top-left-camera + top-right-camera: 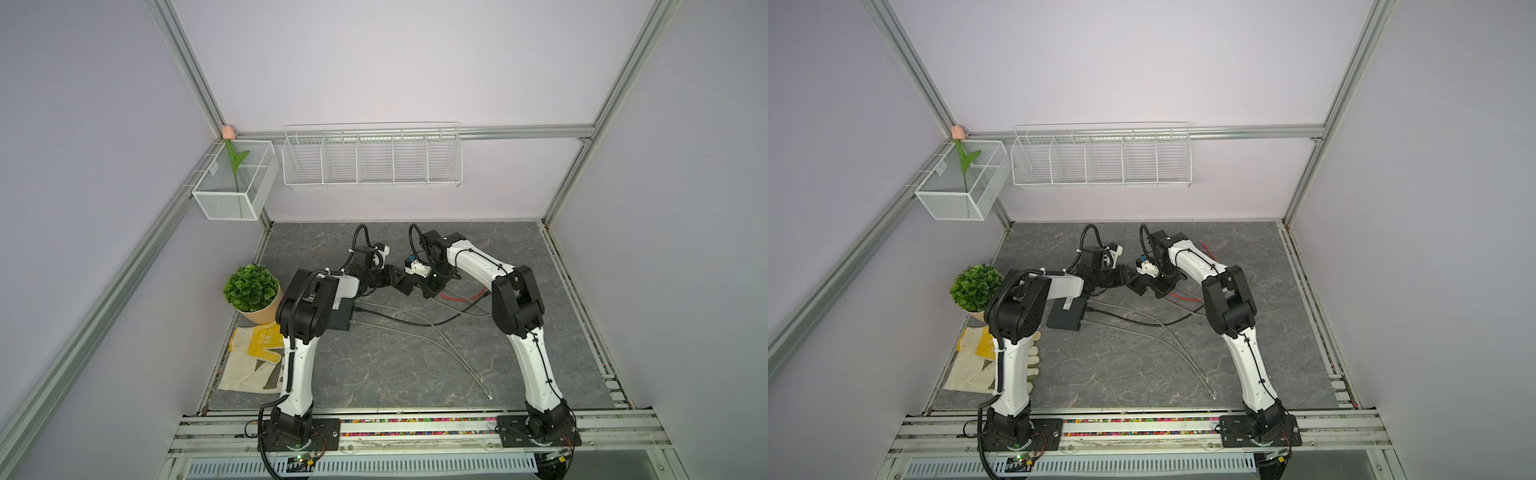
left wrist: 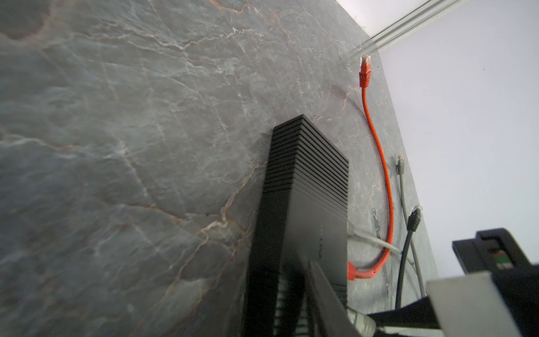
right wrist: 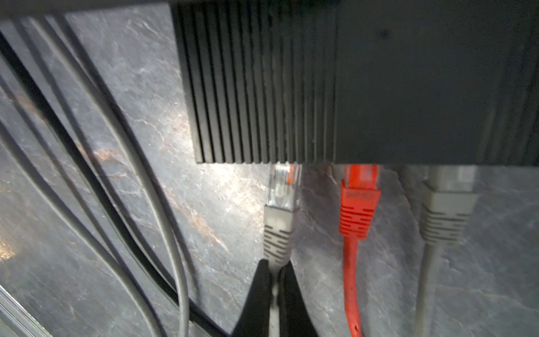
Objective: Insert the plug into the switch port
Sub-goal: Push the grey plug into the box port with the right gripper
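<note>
- The right tool is clenched on the grey plug.
- The grey plug's tip meets the switch, beside a red plug.
- The switch lies near the middle of the counter.
- I cannot tell if the left tool grips anything.

Standing there, I could read nothing: the white sticker on the other black box and the glove print at eight o'clock were too small.

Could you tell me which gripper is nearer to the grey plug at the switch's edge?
Right. The right gripper is clamped on the grey plug's boot; the left gripper is at the switch, apart from the plug.
</note>
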Motion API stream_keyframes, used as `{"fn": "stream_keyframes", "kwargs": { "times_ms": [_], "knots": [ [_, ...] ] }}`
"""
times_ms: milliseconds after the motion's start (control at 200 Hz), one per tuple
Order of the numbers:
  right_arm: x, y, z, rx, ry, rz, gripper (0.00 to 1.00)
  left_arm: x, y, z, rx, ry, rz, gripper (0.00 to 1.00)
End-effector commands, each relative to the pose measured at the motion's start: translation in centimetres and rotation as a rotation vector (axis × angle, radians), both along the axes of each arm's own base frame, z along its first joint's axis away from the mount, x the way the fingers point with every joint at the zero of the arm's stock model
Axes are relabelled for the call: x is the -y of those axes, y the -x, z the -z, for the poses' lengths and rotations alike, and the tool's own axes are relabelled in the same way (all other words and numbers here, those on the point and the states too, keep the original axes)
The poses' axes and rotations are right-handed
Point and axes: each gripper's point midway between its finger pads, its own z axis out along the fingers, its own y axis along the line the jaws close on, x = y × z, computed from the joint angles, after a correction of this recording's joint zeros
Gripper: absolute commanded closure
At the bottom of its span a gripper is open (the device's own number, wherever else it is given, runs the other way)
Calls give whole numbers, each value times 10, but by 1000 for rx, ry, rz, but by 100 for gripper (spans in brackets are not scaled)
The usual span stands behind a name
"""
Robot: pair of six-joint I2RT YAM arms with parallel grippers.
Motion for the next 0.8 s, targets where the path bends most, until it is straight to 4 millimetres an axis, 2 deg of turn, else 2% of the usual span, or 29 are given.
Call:
{"fn": "stream_keyframes", "kwargs": {
  "times_ms": [0, 360, 600, 615, 795],
  "knots": [
    [-19, -14, -7, 22, -121, -16, 93, 13, 18, 20, -49, -10, 72, 67],
    [-20, -15, 3, -31, -200, 26, 93, 12, 18, 23, -51, -13, 77, 68],
    [-23, -9, 12, -76, -215, 37, 93, 13, 19, 26, -57, -11, 83, 69],
    [-25, -15, 11, -51, -228, 38, 93, 13, 20, 26, -58, -11, 84, 69],
    [-29, -26, 6, 3, -244, 55, 93, 16, 24, 32, -69, -8, 104, 70]
  ]
}}
